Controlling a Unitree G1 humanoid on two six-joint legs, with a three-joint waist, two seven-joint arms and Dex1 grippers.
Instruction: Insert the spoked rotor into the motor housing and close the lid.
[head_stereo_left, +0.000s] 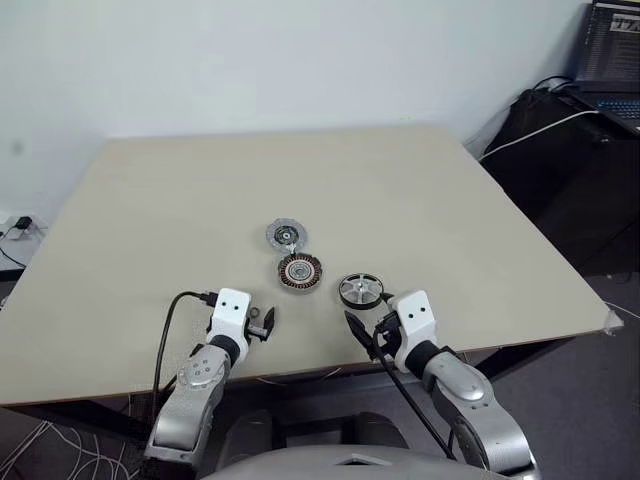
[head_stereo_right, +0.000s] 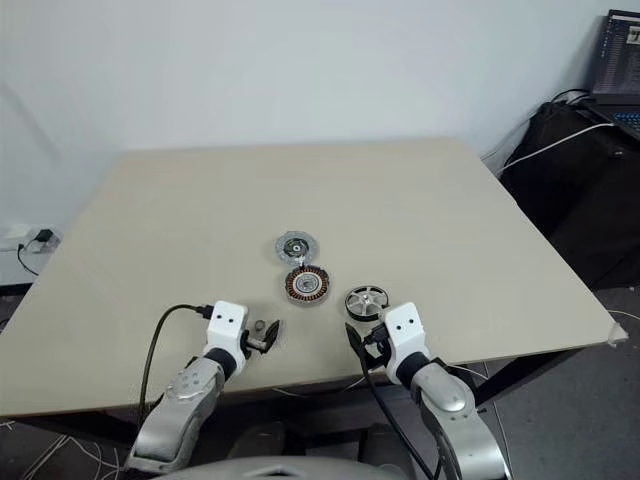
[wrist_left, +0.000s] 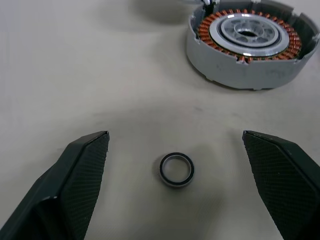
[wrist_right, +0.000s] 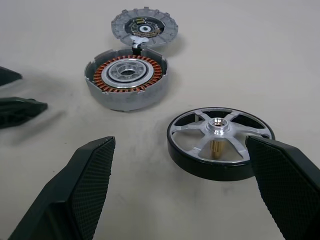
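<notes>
Our left gripper (head_stereo_left: 262, 322) hovers low over the near part of the beige table (head_stereo_left: 150, 230), its two black fingers (wrist_left: 80, 165) spread wide and closed on nothing. In the left wrist view a small dark-rimmed metal ring (wrist_left: 176, 169) lies flat on the table between them, touching neither finger. From the head views we can hardly make that ring out.

Moving right, the motor housing (head_stereo_left: 299, 271) sits near the middle of the table, its copper windings circling a silver centre, open side up. The lid (head_stereo_left: 286, 236) lies flat just beyond it, their rims meeting or nearly so; we cannot tell whether they are joined. The lid's upper face shows a dark centre and fine detail that we cannot read.

Further right, the spoked rotor (head_stereo_left: 360, 290) rests flat on the table, apart from the housing, with a brass-coloured shaft visible under its hub in the right wrist view.

Our right gripper (head_stereo_left: 360, 333) sits just on the near side of the rotor, fingers (wrist_right: 85, 185) wide apart and empty. In its wrist view one finger overlaps the rotor's rim at the picture's edge, so we cannot tell whether it touches.
</notes>
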